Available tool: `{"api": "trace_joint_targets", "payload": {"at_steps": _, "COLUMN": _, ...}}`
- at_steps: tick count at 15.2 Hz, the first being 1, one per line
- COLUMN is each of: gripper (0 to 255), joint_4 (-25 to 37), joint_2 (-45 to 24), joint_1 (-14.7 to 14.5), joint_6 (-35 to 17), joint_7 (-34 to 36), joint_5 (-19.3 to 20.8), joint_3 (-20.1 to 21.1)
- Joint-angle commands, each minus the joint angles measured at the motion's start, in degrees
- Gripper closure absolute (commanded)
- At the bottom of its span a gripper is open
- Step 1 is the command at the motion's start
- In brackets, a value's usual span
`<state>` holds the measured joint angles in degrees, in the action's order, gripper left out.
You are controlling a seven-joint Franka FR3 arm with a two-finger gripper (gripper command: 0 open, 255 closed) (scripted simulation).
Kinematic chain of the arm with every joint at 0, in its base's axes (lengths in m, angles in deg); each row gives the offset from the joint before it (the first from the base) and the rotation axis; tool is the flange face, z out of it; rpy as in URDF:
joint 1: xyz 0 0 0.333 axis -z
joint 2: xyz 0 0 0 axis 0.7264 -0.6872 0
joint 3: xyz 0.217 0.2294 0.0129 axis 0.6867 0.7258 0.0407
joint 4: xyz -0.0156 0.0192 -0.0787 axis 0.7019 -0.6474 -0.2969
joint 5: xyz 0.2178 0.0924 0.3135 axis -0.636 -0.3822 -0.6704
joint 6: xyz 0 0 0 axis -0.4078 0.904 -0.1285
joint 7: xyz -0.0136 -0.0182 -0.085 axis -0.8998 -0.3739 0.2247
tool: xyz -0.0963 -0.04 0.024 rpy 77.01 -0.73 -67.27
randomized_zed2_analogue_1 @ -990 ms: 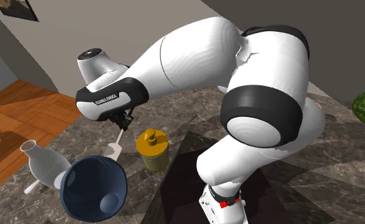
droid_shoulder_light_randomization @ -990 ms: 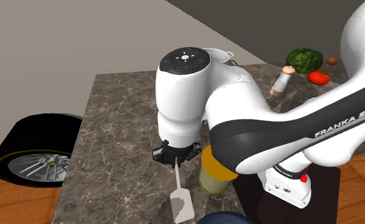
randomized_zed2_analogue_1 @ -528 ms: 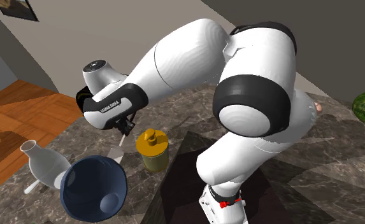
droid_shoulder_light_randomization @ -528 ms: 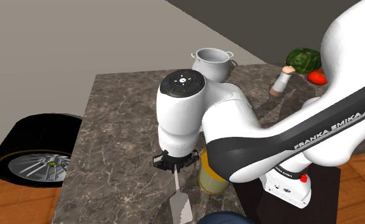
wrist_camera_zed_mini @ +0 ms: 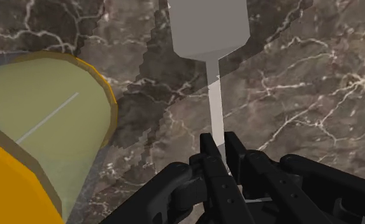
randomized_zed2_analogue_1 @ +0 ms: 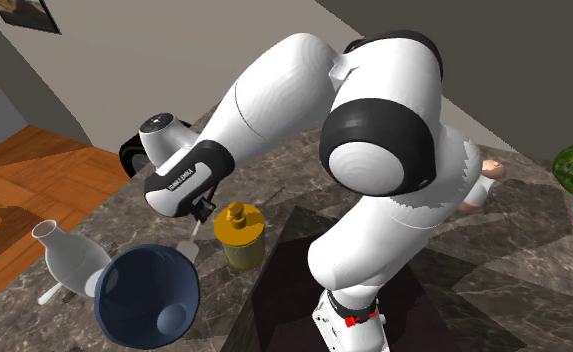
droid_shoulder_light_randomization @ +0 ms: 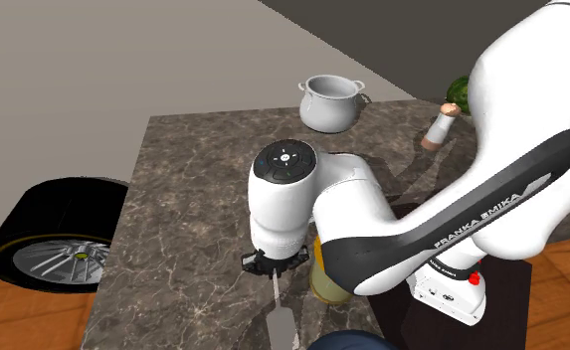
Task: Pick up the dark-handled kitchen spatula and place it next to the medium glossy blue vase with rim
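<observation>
Wrist view, end effector point(wrist_camera_zed_mini: 218, 143): fingers pinched on the thin shaft of the grey spatula point(wrist_camera_zed_mini: 216, 95), lower middle of the frame.
Blade: top middle, pointing away from the fingers over the marbled counter point(wrist_camera_zed_mini: 302, 76).
Left of frame: yellow-lidded jar point(wrist_camera_zed_mini: 53, 133), just beside the spatula.
Second exterior view, lower left: blue vase point(randomized_zed2_analogue_1: 146, 297) near the blade, white vase point(randomized_zed2_analogue_1: 69, 260) just beside it.

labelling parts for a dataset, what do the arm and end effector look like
Bulky white arm with dark joint bands, one lettered FRANKA EMIKA; a dark round cap on the wrist. The end effector is all black with two slim fingers.
</observation>
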<state>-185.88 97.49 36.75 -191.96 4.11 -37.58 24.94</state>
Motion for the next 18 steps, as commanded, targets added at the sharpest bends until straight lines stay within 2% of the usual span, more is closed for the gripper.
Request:
{"api": "trace_joint_targets", "payload": {"at_steps": 1, "gripper": 255, "joint_4": -0.4, "joint_2": -1.8, "joint_1": 0.5, "joint_6": -1.9, "joint_7": 1.2, "joint_5": 1.5, "joint_3": 0.6}}
{"api": "trace_joint_targets", "payload": {"at_steps": 6, "gripper": 255, "joint_4": -1.5, "joint_2": -6.1, "joint_1": 1.7, "joint_6": -6.2, "joint_7": 4.7, "joint_5": 6.0, "joint_3": 1.6}}
{"api": "trace_joint_targets", "payload": {"at_steps": 8, "gripper": 255, "joint_4": -1.9, "joint_2": -8.7, "joint_1": 2.2, "joint_6": -8.4, "joint_7": 7.2, "joint_5": 9.3, "joint_3": 1.8}}
{"api": "trace_joint_targets", "payload": {"at_steps": 16, "gripper": 255, "joint_4": -1.9, "joint_2": -8.7, "joint_1": 2.1, "joint_6": -8.4, "joint_7": 7.2, "joint_5": 9.3, "joint_3": 1.7}}
{"api": "trace_joint_targets", "payload": {"at_steps": 17, "gripper": 0, "joint_4": -1.9, "joint_2": -8.7, "joint_1": 2.1, "joint_6": -8.4, "joint_7": 7.2, "joint_5": 9.3, "joint_3": 1.7}}
{"api": "trace_joint_targets", "payload": {"at_steps": 18, "gripper": 0, "joint_4": -1.9, "joint_2": -8.7, "joint_1": 2.1, "joint_6": -8.4, "joint_7": 7.2, "joint_5": 9.3, "joint_3": 1.7}}
